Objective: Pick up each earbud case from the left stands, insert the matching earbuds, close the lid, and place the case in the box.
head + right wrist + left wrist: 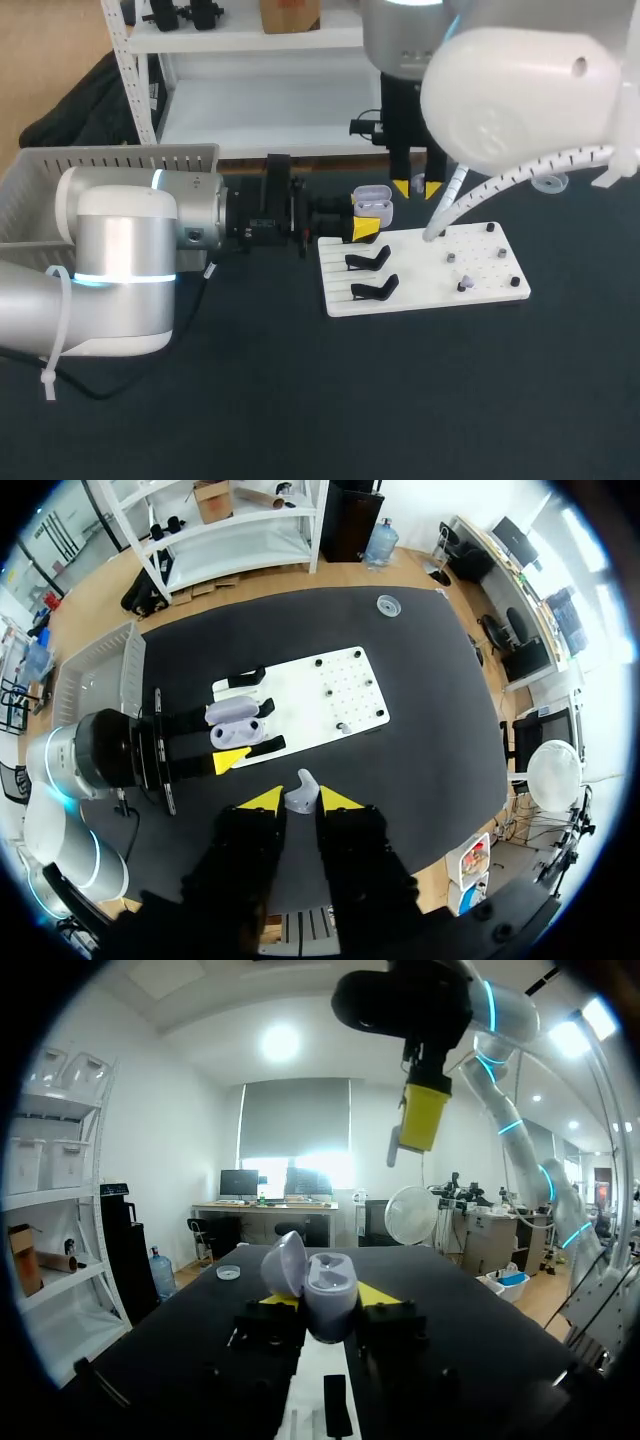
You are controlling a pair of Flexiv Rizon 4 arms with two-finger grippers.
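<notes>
Right arm (520, 100), right pincer (417, 188) half-hidden behind

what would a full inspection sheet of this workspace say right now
surface: dark table, white board on it
job's things: earbud case, lid open, in left gripper; earbud in right gripper; two black stands bare on the board; pale basket beside left arm
clutter: small round clear dish past the board
grippers: left gripper shut on the case; right gripper shut on the earbud, higher than the case
cables: white hose along right arm; black cable trailing from left arm
surroundings: white shelves, desks with monitors, office chairs
</notes>
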